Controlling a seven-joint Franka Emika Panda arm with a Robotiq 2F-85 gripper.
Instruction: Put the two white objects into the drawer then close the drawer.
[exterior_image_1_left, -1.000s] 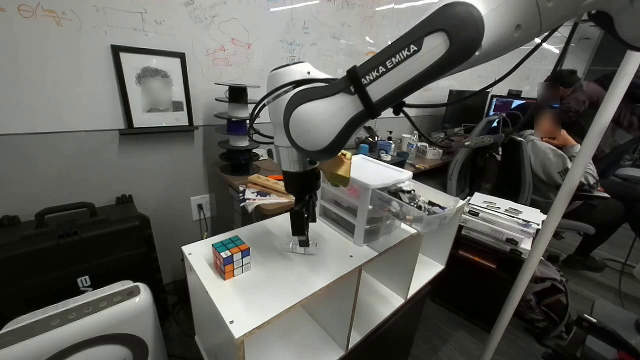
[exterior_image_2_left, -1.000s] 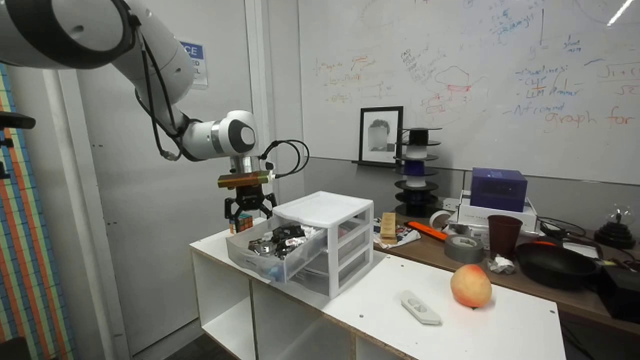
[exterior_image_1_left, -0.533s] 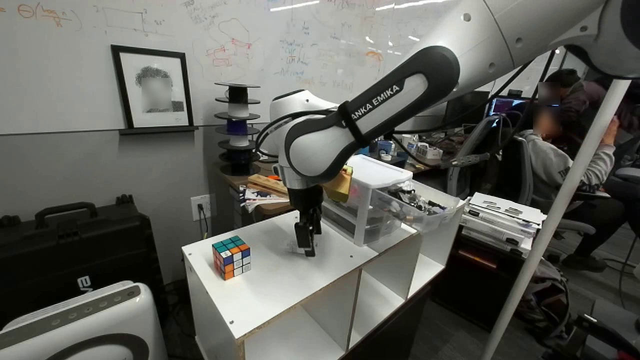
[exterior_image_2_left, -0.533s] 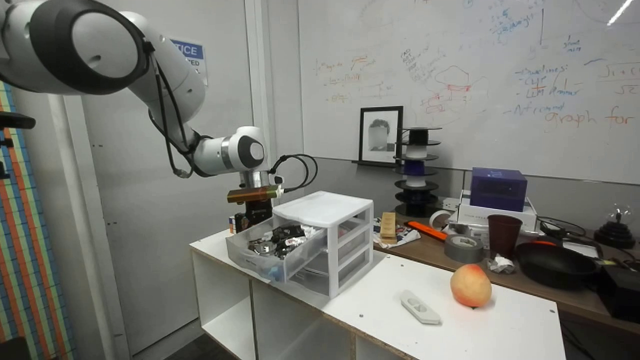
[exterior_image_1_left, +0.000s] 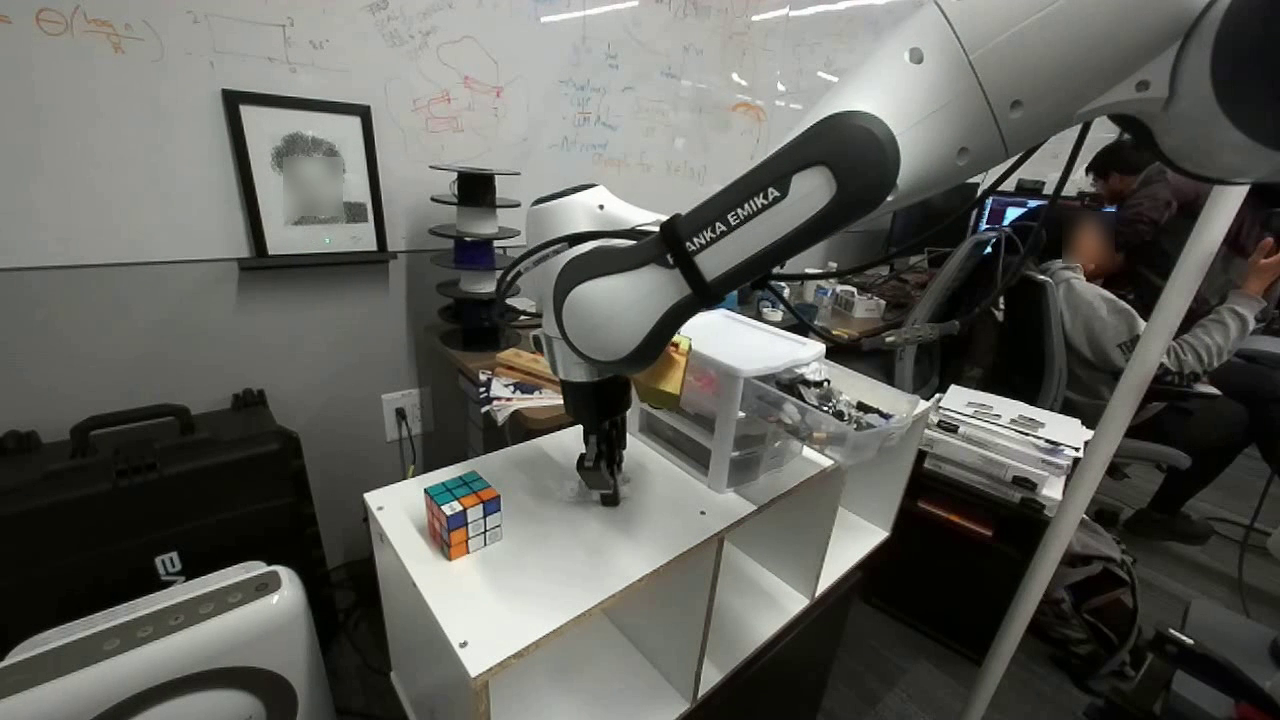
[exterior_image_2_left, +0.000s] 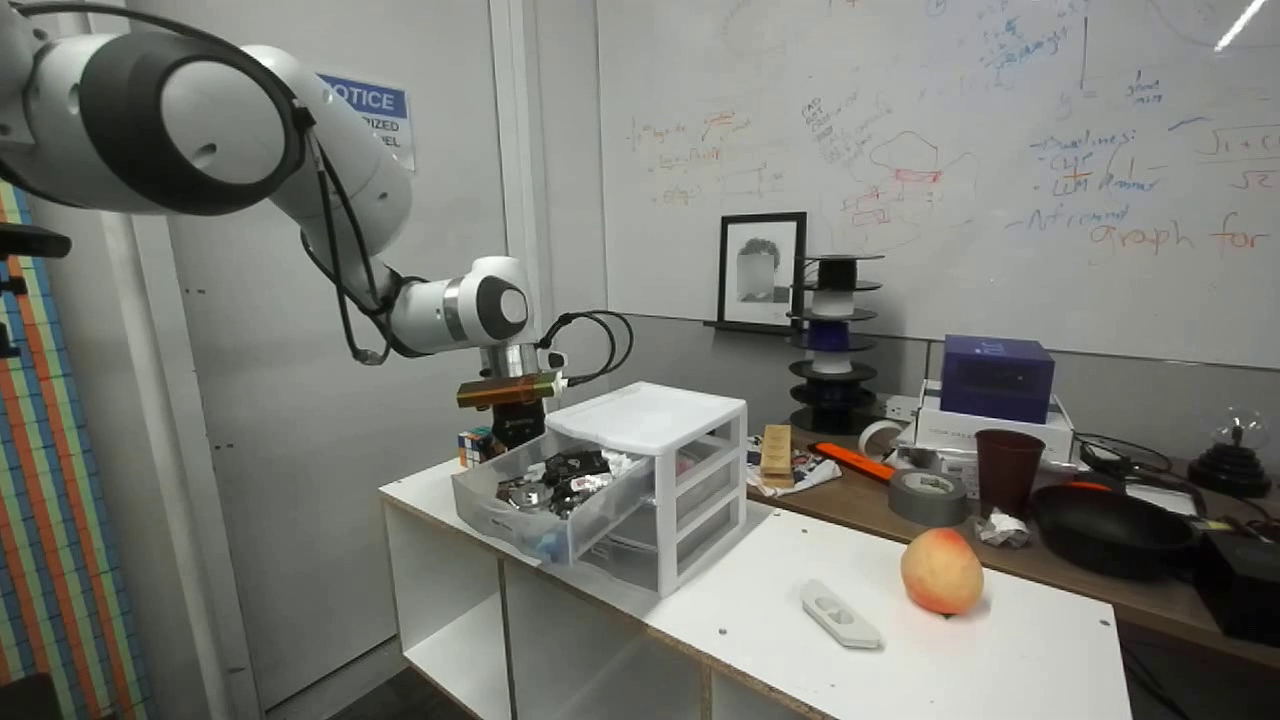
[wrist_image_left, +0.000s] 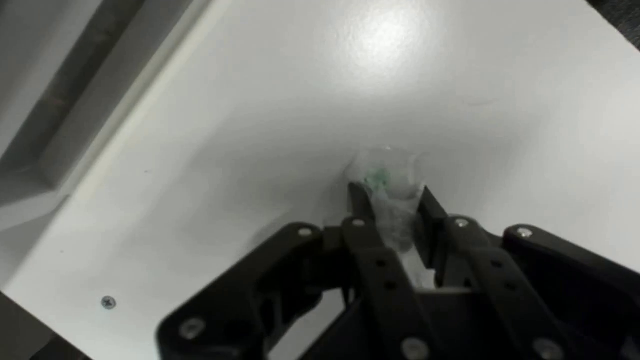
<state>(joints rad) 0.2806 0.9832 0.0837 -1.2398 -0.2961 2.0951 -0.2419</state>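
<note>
Pinching a small translucent whitish item (wrist_image_left: 386, 167), marked with green, between the fingertips (wrist_image_left: 359, 202) of the Robotiq gripper (wrist_image_left: 391, 197), just below and right of centre in the wrist view. Stands partly closed, narrowed to the width of the item and touching it on both sides; cannot tell the firmness of the grip, or the item's contact with the white shelf cabinet (wrist_image_left: 125, 250) below. Extends by the Panda arm (exterior_image_1_left: 780, 225) from the upper right in an exterior view, pointing straight down near the middle of the frame over the cabinet; shows the item there only as a faint blur at the gripper. Has a multicoloured puzzle cube (exterior_image_1_left: 463, 515) to the left, apart from the gripper. Hides the fingertips behind the translucent drawer (exterior_image_2_left: 608, 518), left of centre in an exterior view. Juts from the top tier of the white three-tier drawer unit (exterior_image_2_left: 645, 415), pulled well out and filled with a jumble of black and silvery items (exterior_image_2_left: 565, 478). Includes, at the lower right of the frame, a flat, elongated whitish-grey piece (exterior_image_2_left: 840, 617), lying on the cabinet outside the drawer, well apart from the gripper and near a peach (exterior_image_2_left: 942, 572). Carries a purple box (exterior_image_2_left: 998, 378), a dark red cup (exterior_image_2_left: 1008, 470) and a black frying pan (exterior_image_2_left: 1115, 535) on the brown desk (exterior_image_2_left: 850, 512) at the right.
</note>
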